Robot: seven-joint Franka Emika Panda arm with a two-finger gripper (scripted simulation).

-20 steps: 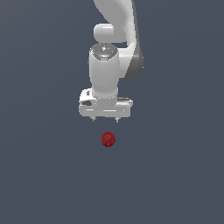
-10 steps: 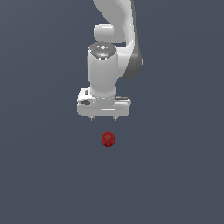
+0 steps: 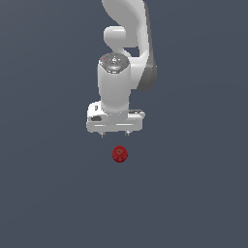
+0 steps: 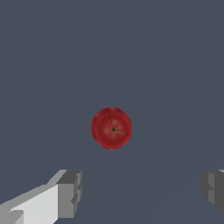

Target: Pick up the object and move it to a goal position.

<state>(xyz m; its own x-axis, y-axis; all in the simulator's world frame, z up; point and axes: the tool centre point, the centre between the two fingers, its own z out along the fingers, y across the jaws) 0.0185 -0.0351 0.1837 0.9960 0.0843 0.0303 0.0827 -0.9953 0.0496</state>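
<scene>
Flat dark grey-blue surface fills both views, plain, no markings.

White Panda arm comes down from the top edge of the exterior view, slightly toward that view's right of centre, with a grey shaded joint on its right side. Wrist section is a fat white cylinder with a grey cap, pointing straight down, ending in a wide white hand block.

Gripper hangs below that block, fingers pointing down; only two short tips show under it in the exterior view. In the wrist view the two fingers sit far apart at opposite sides of the picture, one white with a grey pad, the other just a grey pad at the edge. Jaws spread wide, nothing between them, nothing held.

Object is a small dark-red roundish lump resting on the surface, just below the gripper in the exterior view, about in line with the middle of the hand, a clear gap between it and the fingertips. Much narrower than the hand block. In the wrist view the object sits near centre, ahead of the fingers and between their lines but clearly nearer the left one's, not touching either. Its top has a small dark spot with thin dark creases running out.
</scene>
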